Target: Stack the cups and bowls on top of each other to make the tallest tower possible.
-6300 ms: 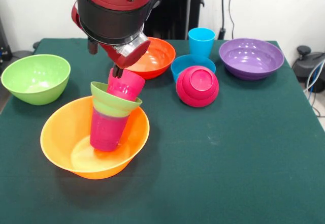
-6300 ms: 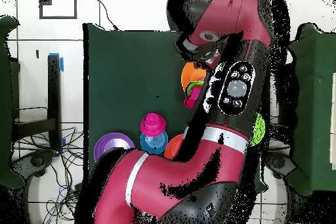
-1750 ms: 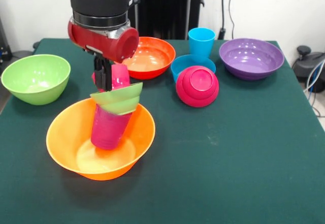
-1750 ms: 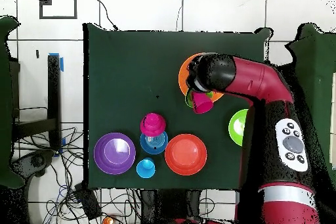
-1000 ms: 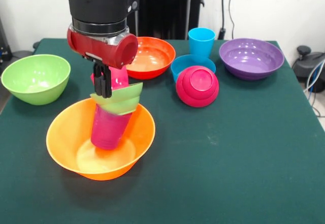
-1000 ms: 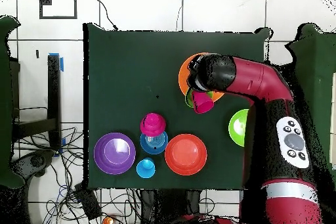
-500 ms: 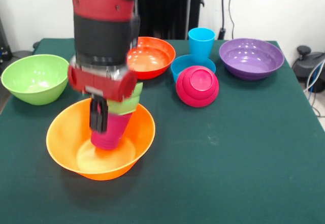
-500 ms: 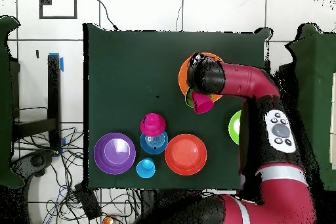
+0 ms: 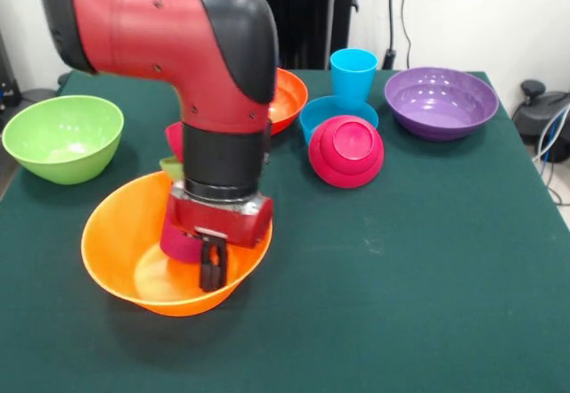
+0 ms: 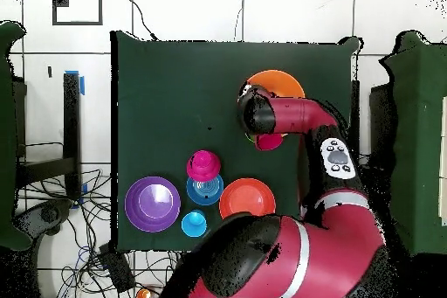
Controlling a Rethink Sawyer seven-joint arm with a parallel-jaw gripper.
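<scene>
While the overhead view hides the large lime green bowl (image 9: 62,137) under the arm, the front view shows it at far left. That view also shows the gripper (image 9: 212,266) low over the large orange bowl (image 9: 116,233) at lower left, its dark fingers close together and seemingly empty. Behind the wrist, a magenta cup (image 9: 178,241) stands in the bowl, mostly hidden.
</scene>
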